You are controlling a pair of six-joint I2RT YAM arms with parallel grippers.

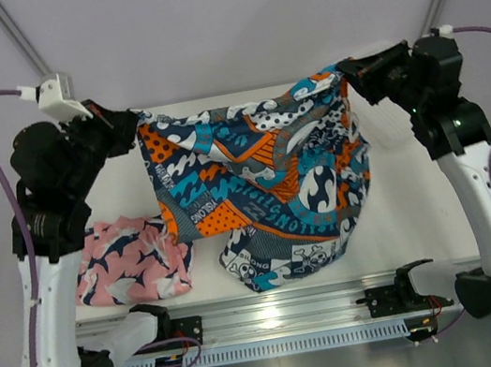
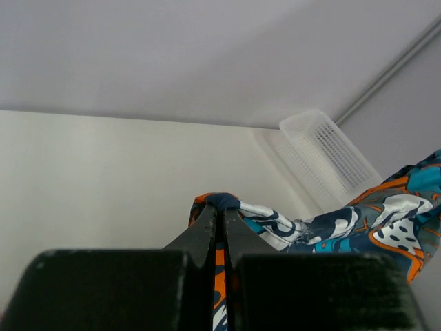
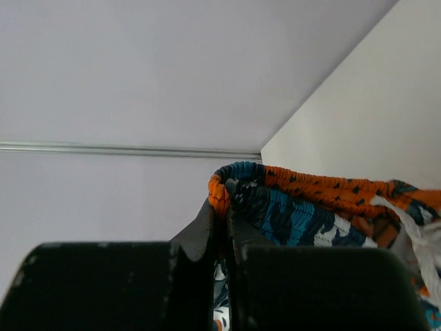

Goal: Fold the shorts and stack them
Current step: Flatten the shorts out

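top external view, patterned shorts point(image 1: 265, 185) held up, left hand point(image 1: 132, 120), right hand point(image 1: 343, 71)

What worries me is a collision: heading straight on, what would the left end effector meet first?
Probably the patterned blue, teal, orange and white fabric shorts the left end effector grips, then white tabletop; the white mesh basket lies rightward.

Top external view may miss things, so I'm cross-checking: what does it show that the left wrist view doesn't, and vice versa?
Only top external: pink fabric shorts with navy-and-white shapes on the table, plus the right gripper. Only left wrist: no other object. Both: a white mesh plastic basket, and blue, teal, orange and white patterned shorts pinched by the left gripper, jaws shut.
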